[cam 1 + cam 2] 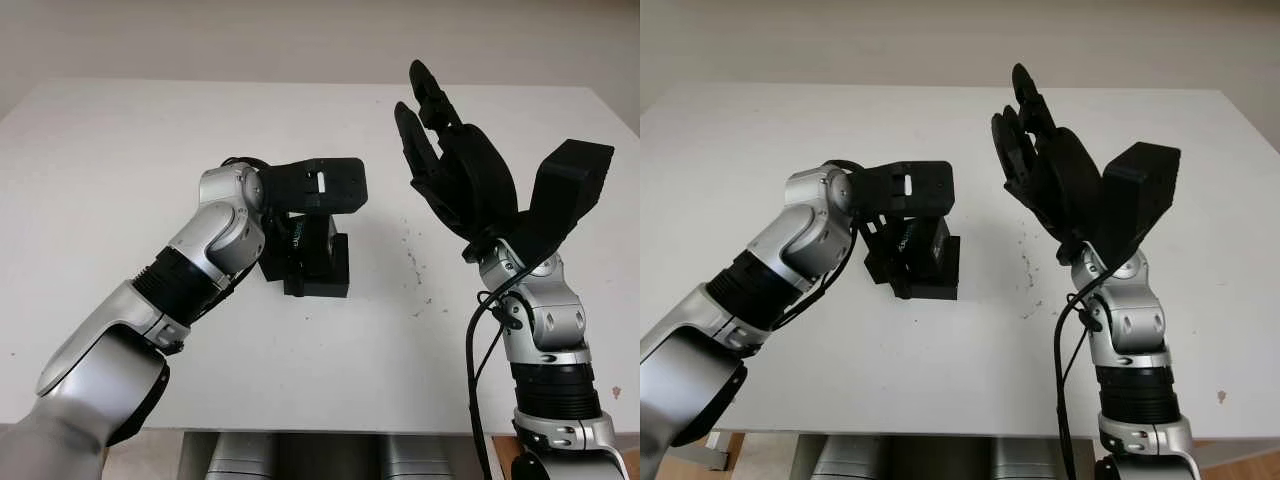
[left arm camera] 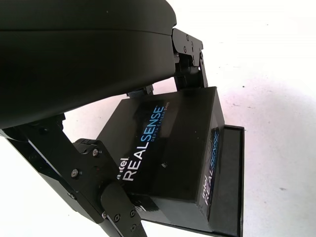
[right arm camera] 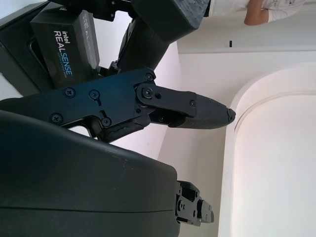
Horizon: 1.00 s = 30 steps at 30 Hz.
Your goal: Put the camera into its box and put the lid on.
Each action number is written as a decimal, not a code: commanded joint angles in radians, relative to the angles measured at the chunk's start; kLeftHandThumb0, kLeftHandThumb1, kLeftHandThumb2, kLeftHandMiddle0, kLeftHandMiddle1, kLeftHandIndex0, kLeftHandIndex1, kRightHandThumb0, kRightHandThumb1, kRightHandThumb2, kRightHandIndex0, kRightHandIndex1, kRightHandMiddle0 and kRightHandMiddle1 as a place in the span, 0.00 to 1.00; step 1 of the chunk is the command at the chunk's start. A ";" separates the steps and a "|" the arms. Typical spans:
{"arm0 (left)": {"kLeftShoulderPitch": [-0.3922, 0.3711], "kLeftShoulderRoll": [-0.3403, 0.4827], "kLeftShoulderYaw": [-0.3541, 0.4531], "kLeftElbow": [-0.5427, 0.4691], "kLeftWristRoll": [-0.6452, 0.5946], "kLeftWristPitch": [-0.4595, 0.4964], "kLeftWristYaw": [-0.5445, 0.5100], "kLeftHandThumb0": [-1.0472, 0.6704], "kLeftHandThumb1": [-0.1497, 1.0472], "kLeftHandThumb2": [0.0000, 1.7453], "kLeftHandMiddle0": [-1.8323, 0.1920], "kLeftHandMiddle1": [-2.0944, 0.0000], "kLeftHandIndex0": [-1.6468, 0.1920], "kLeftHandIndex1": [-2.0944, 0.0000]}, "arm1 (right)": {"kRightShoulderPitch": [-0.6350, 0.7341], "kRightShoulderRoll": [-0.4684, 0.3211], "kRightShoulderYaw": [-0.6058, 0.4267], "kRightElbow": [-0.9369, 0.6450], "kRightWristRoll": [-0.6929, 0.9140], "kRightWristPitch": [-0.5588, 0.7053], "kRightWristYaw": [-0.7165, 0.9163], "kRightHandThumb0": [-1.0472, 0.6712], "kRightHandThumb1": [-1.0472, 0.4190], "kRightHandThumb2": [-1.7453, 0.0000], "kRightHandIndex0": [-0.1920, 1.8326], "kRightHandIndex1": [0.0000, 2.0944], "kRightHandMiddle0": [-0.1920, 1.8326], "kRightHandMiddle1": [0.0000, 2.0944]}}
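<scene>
Lid (image 2: 168, 143) tilted over box (image 2: 229, 182), gripped by left hand (image 1: 300, 235).

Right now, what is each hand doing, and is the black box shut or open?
left hand: over the lid, fingers on both sides of it.
right hand: open, raised in the air above the table.
lid: sitting crooked on the box, not pushed down.
box: on the table, partly covered by the lid.
</scene>
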<state>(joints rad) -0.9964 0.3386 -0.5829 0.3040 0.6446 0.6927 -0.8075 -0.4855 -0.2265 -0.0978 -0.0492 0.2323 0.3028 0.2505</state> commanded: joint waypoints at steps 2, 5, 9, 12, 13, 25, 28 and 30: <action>-0.009 -0.018 0.004 -0.015 -0.004 0.006 0.001 0.50 0.88 0.03 0.73 0.21 0.94 0.57 | 0.001 0.003 -0.009 -0.007 0.001 -0.015 -0.003 0.23 0.00 0.69 0.03 0.03 0.04 0.04; 0.001 -0.013 0.005 -0.021 -0.014 -0.031 0.008 0.50 0.89 0.03 0.73 0.22 0.90 0.35 | -0.003 0.005 -0.007 -0.001 0.002 -0.018 -0.003 0.23 0.00 0.69 0.03 0.03 0.04 0.04; -0.001 -0.011 -0.020 -0.017 0.008 -0.071 0.016 0.46 0.88 0.03 0.70 0.20 0.79 0.21 | -0.005 0.010 -0.008 -0.002 0.003 -0.013 -0.010 0.23 0.00 0.69 0.03 0.03 0.04 0.04; -0.009 -0.013 -0.033 -0.026 0.024 -0.089 0.004 0.44 0.88 0.03 0.71 0.22 0.79 0.23 | -0.006 0.007 -0.005 0.000 0.001 -0.014 -0.011 0.22 0.00 0.70 0.03 0.03 0.03 0.04; -0.010 -0.013 -0.033 -0.027 0.026 -0.096 0.001 0.44 0.89 0.03 0.72 0.23 0.77 0.24 | -0.007 0.007 -0.004 0.001 -0.001 -0.015 -0.012 0.22 0.00 0.69 0.03 0.03 0.03 0.04; -0.027 -0.050 -0.019 -0.045 0.026 -0.128 -0.014 0.45 0.88 0.03 0.70 0.19 0.68 0.23 | -0.016 0.021 -0.003 0.021 -0.006 -0.037 -0.022 0.22 0.00 0.70 0.04 0.03 0.04 0.04; -0.012 -0.079 0.010 -0.057 0.012 -0.044 -0.010 0.45 0.90 0.03 0.67 0.17 0.83 0.29 | -0.013 0.015 -0.004 0.021 -0.006 -0.042 -0.014 0.23 0.00 0.69 0.04 0.03 0.03 0.04; 0.005 -0.101 0.040 -0.076 -0.014 0.023 -0.003 0.44 0.92 0.04 0.67 0.14 0.90 0.32 | -0.012 0.014 -0.005 0.020 -0.005 -0.044 -0.010 0.23 0.00 0.69 0.04 0.03 0.03 0.04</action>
<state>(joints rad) -0.9952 0.2815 -0.5632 0.2648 0.6547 0.6959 -0.8064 -0.4858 -0.2076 -0.0963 -0.0293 0.2280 0.2734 0.2375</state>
